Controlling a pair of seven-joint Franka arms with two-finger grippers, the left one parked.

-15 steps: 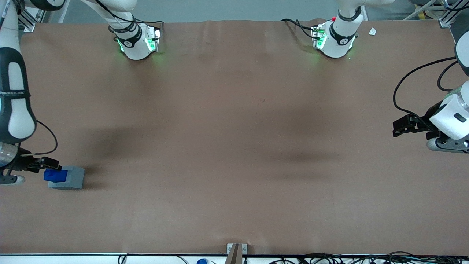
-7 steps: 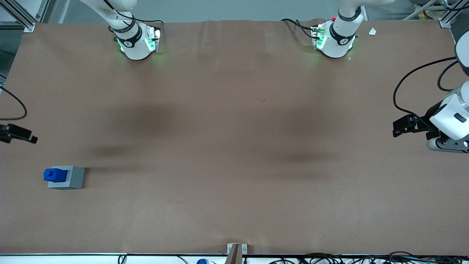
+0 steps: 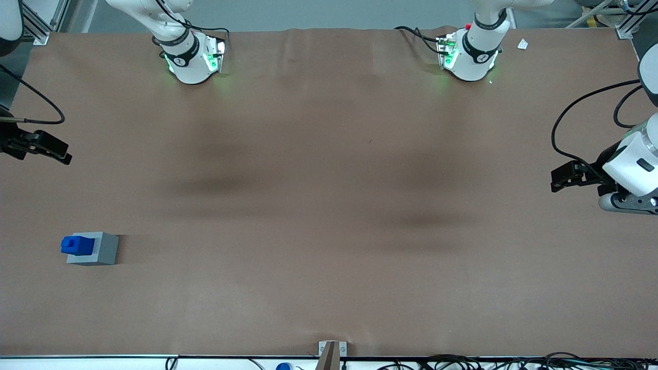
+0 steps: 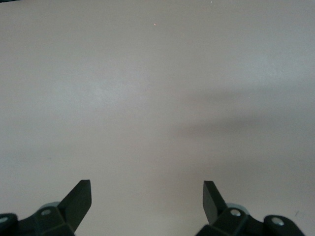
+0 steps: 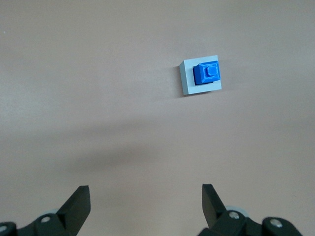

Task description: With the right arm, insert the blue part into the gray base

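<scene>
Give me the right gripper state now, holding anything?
Right gripper: open, holding nothing, up off the table and farther from the front camera than the gray base, where the blue part sits.

Right arm (image 3: pixel 10 20) cut off by front view's edge; only upper link corner, thin cable and wrist end show. Gripper (image 3: pixel 56 152) farther from front camera than gray base (image 3: pixel 97 248), well apart from it; body partly out of frame. In wrist view only gripper (image 5: pixel 146 196) finger ends show, set wide apart, rest cut off. Blue part (image 3: pixel 76 245) sits in gray base; lower portion hidden inside socket, seating depth cannot be told. Blue part (image 5: pixel 206 73) notch detail on gray base (image 5: pixel 201 76) too small to read.
</scene>
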